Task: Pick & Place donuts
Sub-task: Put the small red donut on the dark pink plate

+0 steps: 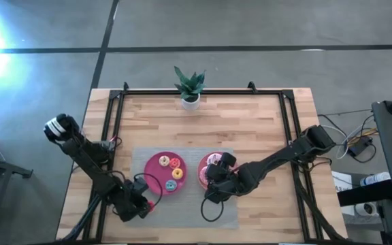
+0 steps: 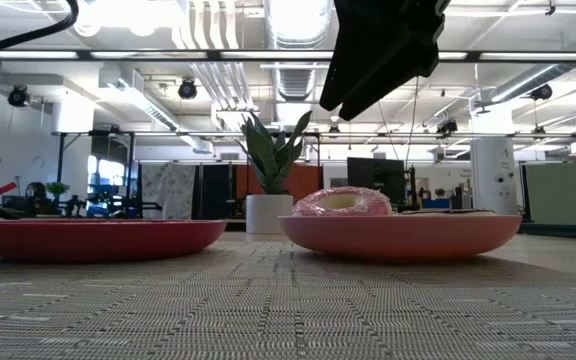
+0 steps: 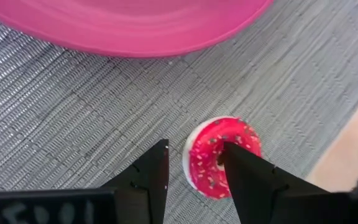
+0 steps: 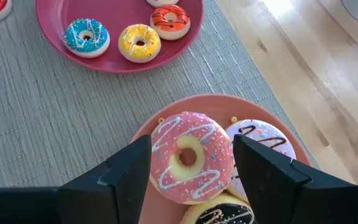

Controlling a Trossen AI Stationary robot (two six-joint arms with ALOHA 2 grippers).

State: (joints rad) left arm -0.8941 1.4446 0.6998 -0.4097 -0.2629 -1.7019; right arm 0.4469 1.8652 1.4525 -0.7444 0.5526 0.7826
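Observation:
A red sprinkled donut (image 3: 219,163) lies flat on the grey mat (image 3: 73,124), just off the near rim of the magenta plate (image 1: 152,170). My left gripper (image 3: 191,155) is open low over it, one fingertip over its hole and the other outside its rim. The magenta plate holds blue (image 4: 86,36), yellow (image 4: 140,42) and orange (image 4: 169,20) donuts. A pink drizzled donut (image 4: 191,155) lies on the salmon plate (image 2: 398,235) beside a pale pink one (image 4: 263,138) and a chocolate-topped one (image 4: 219,214). My right gripper (image 4: 191,171) is open above the pink donut, a finger on either side in its wrist view. My left gripper comes at the red donut from above, slanting. One finger (image 3: 241,174) points into the hole and the other (image 3: 154,174) stands outside the ring's side (image 3: 197,163). I cannot tell whether either finger touches it. The donut lies flat on the mat.
A potted plant (image 1: 190,88) stands at the table's far edge. A black frame (image 1: 114,116) runs along the left, far and right sides of the wooden table. The two plates sit close together on the mat.

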